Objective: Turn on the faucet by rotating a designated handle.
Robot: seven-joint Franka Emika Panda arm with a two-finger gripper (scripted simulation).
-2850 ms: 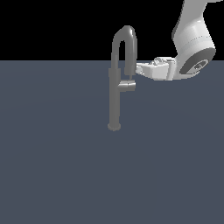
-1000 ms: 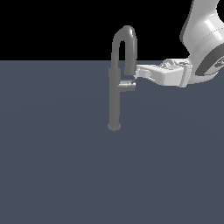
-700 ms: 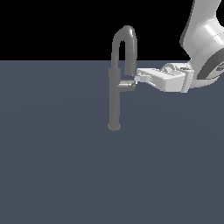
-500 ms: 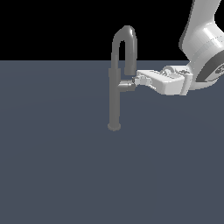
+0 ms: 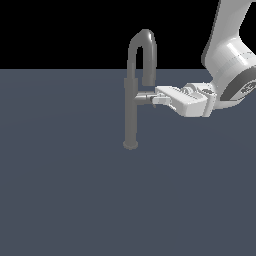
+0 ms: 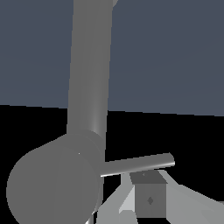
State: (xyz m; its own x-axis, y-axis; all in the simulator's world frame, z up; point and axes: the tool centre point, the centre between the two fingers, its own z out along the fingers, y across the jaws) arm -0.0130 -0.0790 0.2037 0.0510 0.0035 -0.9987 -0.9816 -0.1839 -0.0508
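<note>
The grey faucet (image 5: 131,120) stands upright on its round base, with its gooseneck spout arching over toward the exterior view's right. The short handle (image 5: 144,98) sticks out sideways from the column toward the exterior view's right. My gripper (image 5: 156,96) is level with the handle, and its white fingers sit together beside the handle's free end. In the wrist view the column (image 6: 89,65) fills the middle. The handle's round end (image 6: 52,188) is very close, and one fingertip (image 6: 151,199) shows beside it. The other finger is mostly hidden.
The faucet stands on a flat blue-grey surface (image 5: 60,190). My white arm (image 5: 227,60) comes in from the exterior view's upper right. A thin grey rod (image 6: 138,164) juts out near the handle in the wrist view.
My gripper has moved mainly down, staying beside the handle's free end. The faucet's body looks unmoved, but the handle's thin rod has turned down.
</note>
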